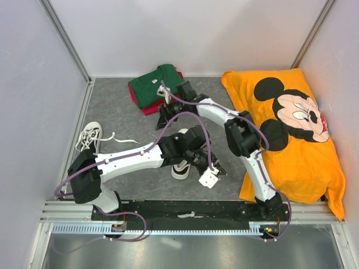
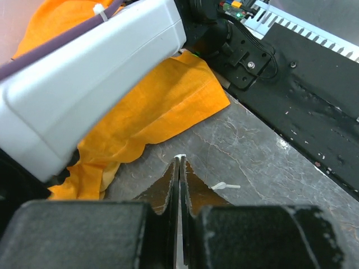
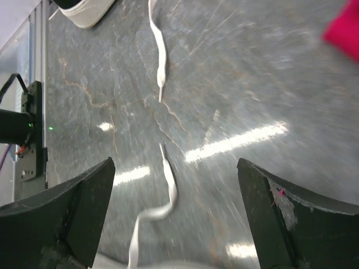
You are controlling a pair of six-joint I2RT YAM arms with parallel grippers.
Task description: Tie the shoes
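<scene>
**A:** What's the setting?

**B:** A grey, stone-patterned worktop [image 1: 126, 120] with plain pale walls [image 1: 196, 33] on aluminium framing around it. An orange Mickey Mouse cloth [image 1: 297, 162] covers the right side. The folded green and red shirts [image 1: 154, 87] sit at the back.

**A:** Where are the shoes?

**B:** Well apart. The first shoe [image 1: 90, 136] lies by the left wall, and its lace [image 3: 161, 56] trails out across the stone. The second shoe [image 1: 180, 168] is in the middle, mostly hidden under the left arm.

**A:** And where are the jaws relative to them?

**B:** The right gripper [image 3: 175, 168] hovers low near the shirts and faces the first shoe. Its jaws are wide apart, and a loose strand of lace lies on the worktop between them, not gripped. The left gripper [image 2: 179, 165] is just right of the second shoe, aimed toward the cloth's near corner. Its jaws are pressed together. A sliver of white shows at the tips, and I can't tell what it is.

**A:** How do the shoes look?

**B:** They're small white canvas low-tops, dark inside, with white rubber soles. The long white laces are loose and untied.
</scene>
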